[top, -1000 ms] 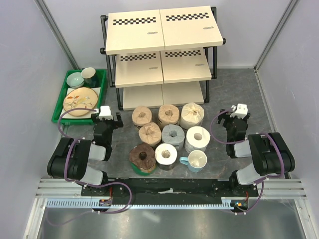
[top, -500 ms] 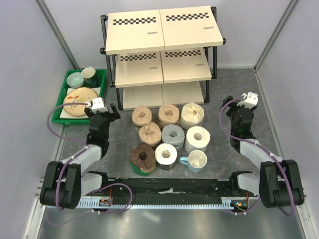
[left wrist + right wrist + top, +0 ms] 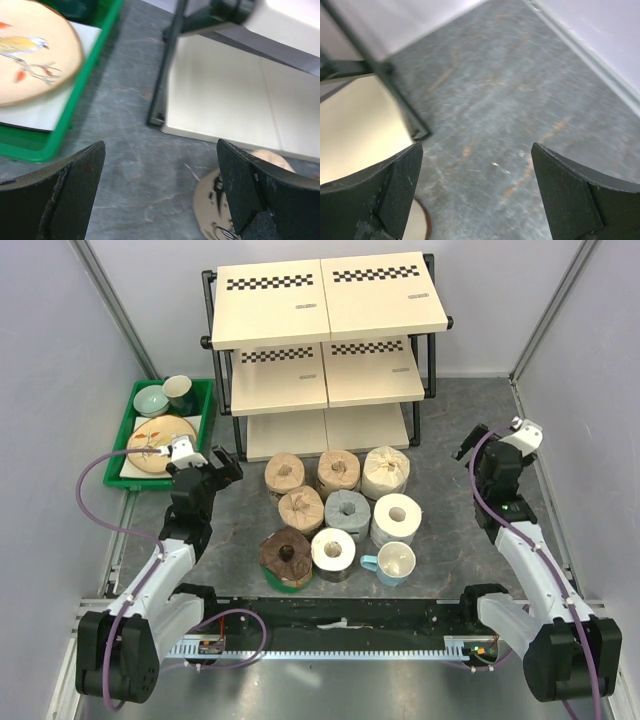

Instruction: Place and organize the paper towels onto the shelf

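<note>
Cropped at the left wrist view's lower edge: a tan paper towel (image 3: 207, 200). Blurred beyond: the shelf (image 3: 220, 90). Unidentifiable at right wrist: a tan sliver (image 3: 420, 221).

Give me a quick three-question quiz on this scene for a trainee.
1. True or false: the shelf already holds a roll.
2. Which roll stands at the near-left corner of the group? A grey, B cream, C dark brown.
3. Are the left claw and the right claw open or shut?

Key: 1 false; 2 C, the dark brown roll; 3 both open.
</note>
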Action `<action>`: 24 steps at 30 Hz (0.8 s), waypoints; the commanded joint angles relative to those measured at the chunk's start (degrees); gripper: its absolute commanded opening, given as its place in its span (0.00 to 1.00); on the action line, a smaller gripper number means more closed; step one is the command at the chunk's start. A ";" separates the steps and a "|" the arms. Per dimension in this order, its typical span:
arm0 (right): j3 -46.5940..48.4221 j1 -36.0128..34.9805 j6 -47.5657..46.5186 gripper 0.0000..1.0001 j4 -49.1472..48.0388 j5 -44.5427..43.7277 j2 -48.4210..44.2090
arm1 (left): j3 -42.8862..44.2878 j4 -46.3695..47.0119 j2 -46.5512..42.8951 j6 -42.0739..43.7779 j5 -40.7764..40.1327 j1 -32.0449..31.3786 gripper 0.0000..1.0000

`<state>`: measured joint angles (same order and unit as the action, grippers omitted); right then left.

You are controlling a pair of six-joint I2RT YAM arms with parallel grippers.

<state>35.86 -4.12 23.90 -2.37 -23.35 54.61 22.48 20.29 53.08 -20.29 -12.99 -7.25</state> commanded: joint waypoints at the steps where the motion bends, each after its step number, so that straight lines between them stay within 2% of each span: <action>1: 5.89 -0.01 2.29 0.98 14.49 -8.02 0.41 | 4.31 -4.38 1.31 -7.20 9.38 -0.23 0.99; 4: 7.82 -0.10 2.03 0.98 17.57 -6.36 0.76 | 6.95 -8.42 3.08 -8.70 11.94 -0.23 0.99; 9: 9.14 -0.10 0.89 0.98 20.39 0.49 0.76 | 6.00 -9.57 2.82 -9.41 12.46 -0.31 0.99; 20: 10.55 -0.10 -0.87 0.98 21.09 19.73 5.33 | 0.81 -4.22 -2.10 -7.31 14.92 -0.31 0.99; 24: 10.38 -0.36 -1.31 0.98 20.57 22.56 4.54 | 0.99 -3.33 -0.44 -6.43 16.68 -0.40 0.96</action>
<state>43.97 -4.19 23.75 19.03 -6.79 59.94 23.62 13.30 51.72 -27.57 0.71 -7.29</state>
